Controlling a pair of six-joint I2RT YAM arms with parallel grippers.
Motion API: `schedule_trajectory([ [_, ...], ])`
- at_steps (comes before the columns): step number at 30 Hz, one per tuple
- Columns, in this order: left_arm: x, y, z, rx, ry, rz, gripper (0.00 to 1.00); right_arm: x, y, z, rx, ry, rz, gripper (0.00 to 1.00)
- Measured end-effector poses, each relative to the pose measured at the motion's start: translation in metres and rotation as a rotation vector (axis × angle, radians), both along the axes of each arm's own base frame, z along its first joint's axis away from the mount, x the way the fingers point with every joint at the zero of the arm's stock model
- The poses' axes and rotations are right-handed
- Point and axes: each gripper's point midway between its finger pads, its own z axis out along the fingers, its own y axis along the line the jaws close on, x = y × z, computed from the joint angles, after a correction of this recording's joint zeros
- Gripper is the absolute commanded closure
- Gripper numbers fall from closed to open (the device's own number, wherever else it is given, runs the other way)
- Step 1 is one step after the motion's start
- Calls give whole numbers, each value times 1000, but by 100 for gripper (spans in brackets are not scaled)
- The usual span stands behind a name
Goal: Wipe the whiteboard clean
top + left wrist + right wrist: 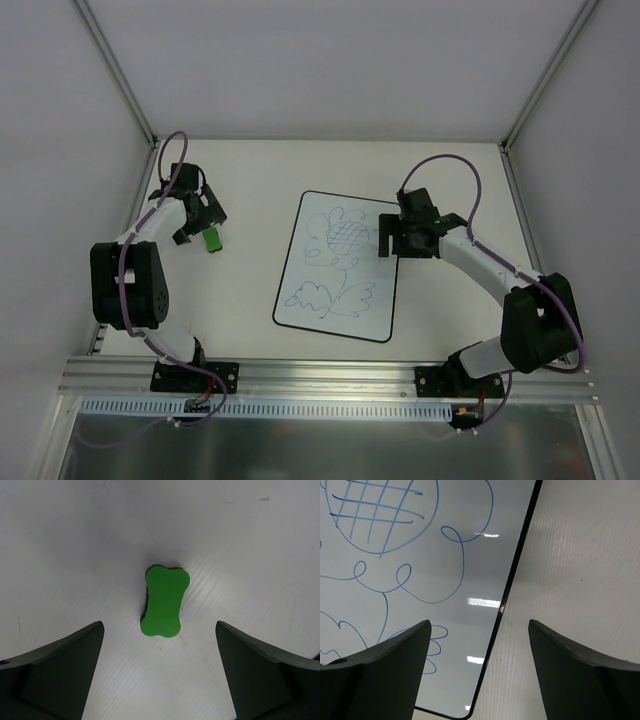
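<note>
The whiteboard [345, 268] lies flat mid-table, white with a thin black border and a blue flower doodle. A small green eraser block [212, 240] lies on the table left of it. My left gripper [196, 228] hovers over the eraser, open and empty; in the left wrist view the eraser [165, 601] sits ahead of and between the spread fingers [60, 670]. My right gripper [389, 238] is open and empty over the board's right edge; in the right wrist view the board [420, 570] and its black edge run between the fingers [385, 675].
White walls with metal frame posts [118, 70] enclose the table on the left, back and right. An aluminium rail [330, 375] with the arm bases runs along the near edge.
</note>
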Motion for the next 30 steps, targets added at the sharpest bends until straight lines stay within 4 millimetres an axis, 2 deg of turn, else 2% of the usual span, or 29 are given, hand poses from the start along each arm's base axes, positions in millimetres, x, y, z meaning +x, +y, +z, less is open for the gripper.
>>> schedule_trajectory([
  [7, 5, 1, -28, -9, 79, 5, 23, 10, 2, 12, 51, -57, -8, 17],
  [12, 4, 0, -31, -13, 88, 4, 27, 11, -1, 9, 61, -52, -23, 17],
  [13, 4, 0, -32, -14, 90, 4, 35, 11, -1, 8, 64, -51, -25, 17],
  [16, 4, -1, -39, -18, 107, 0, 41, 11, 0, 8, 70, -50, -25, 17],
  [17, 3, -1, -42, -22, 115, -3, 47, 11, 0, 8, 71, -52, -26, 17],
  [25, 4, -3, -50, -28, 138, -12, 47, 10, -3, 7, 77, -55, -36, 17],
  [30, 10, -2, -49, -24, 130, -21, 67, 10, -7, 8, 89, -68, -62, 18],
])
